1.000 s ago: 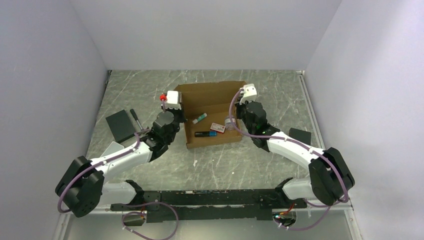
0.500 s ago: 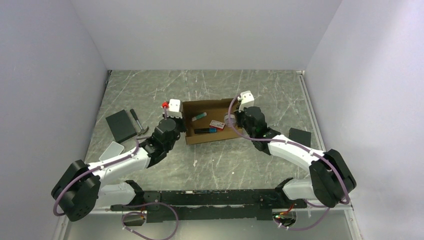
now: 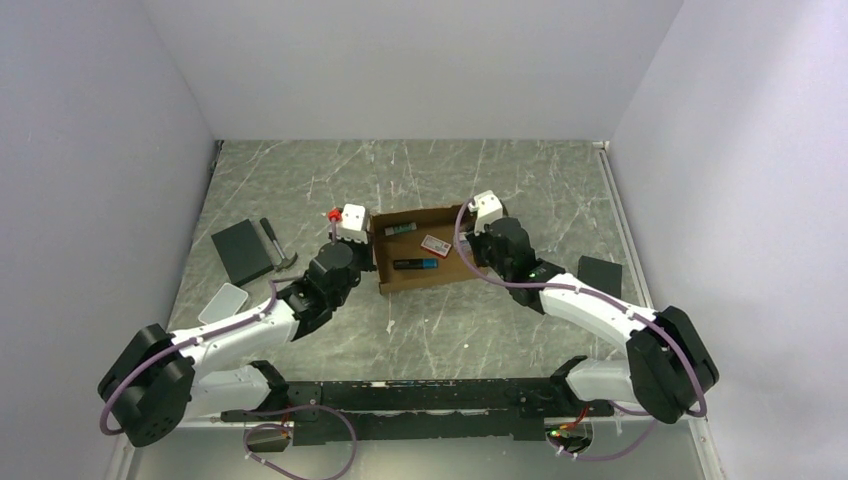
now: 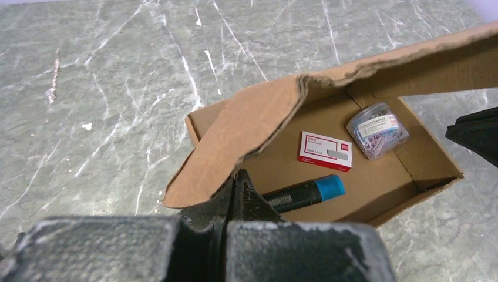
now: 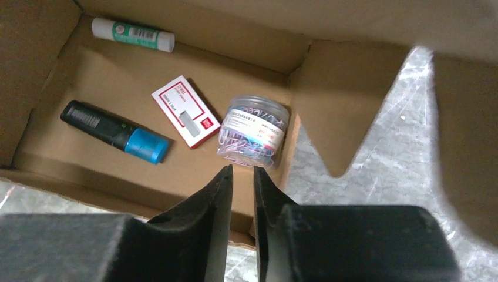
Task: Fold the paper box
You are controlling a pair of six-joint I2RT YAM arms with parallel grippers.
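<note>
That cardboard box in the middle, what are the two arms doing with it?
They are folding the box shut. The left gripper is clamped on the edge of the lid, which tilts over the open box. The right gripper, its jaws slightly apart and holding nothing, hovers at the box's right side. Inside lie a marker, a staples pack, a tub of paper clips and a glue stick. The lid is not yet closed.

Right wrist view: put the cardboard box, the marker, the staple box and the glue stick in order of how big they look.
1. cardboard box, by far the largest
2. marker and staple box: too alike to rank, the marker longer, the staple box wider
3. glue stick, smallest, though farthest from the camera
</note>
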